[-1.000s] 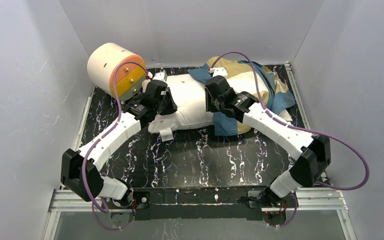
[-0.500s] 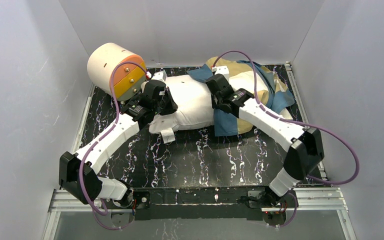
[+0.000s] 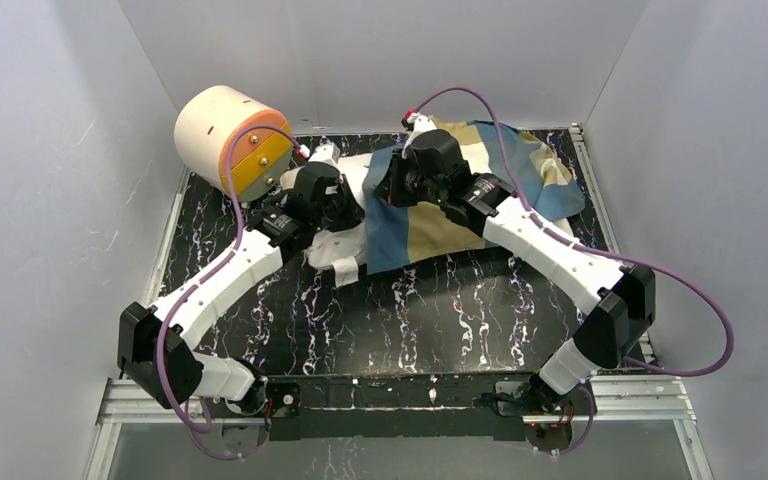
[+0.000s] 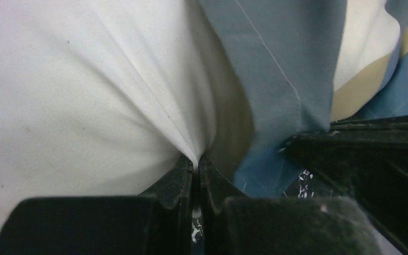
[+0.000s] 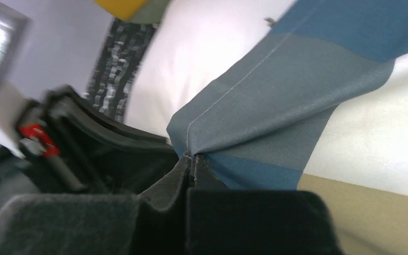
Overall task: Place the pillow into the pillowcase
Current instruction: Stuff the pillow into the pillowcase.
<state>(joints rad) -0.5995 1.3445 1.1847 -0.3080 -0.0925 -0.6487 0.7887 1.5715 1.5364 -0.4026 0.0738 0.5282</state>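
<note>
At the near edge of the black, white-veined tabletop [image 3: 410,320] the two arm bases sit side by side. From there the left arm [image 3: 220,280] and the right arm [image 3: 560,260] reach away and inward toward the middle of the far half. The left gripper [image 4: 195,159] has its jaws pressed together on a pinched fold of the pillow [image 4: 85,90], with creases in the white fabric fanning out from the pinch. Just beside it, the right gripper [image 5: 191,158] is clamped shut on the stitched blue hem of the pillowcase [image 3: 420,235]. The hem bunches into a peak at its fingertips. The pillow lies across the far half of the table. Only its left end shows bare under the left wrist, with a small white tag hanging off its near edge. The blue, tan and cream pillowcase is drawn over the rest of it and spreads on to the far right corner. How far the pillow reaches inside the cover cannot be told. In the far left corner stands a cream cylinder [image 3: 222,135] with an orange end face, close to the pillow's bare end.
</note>
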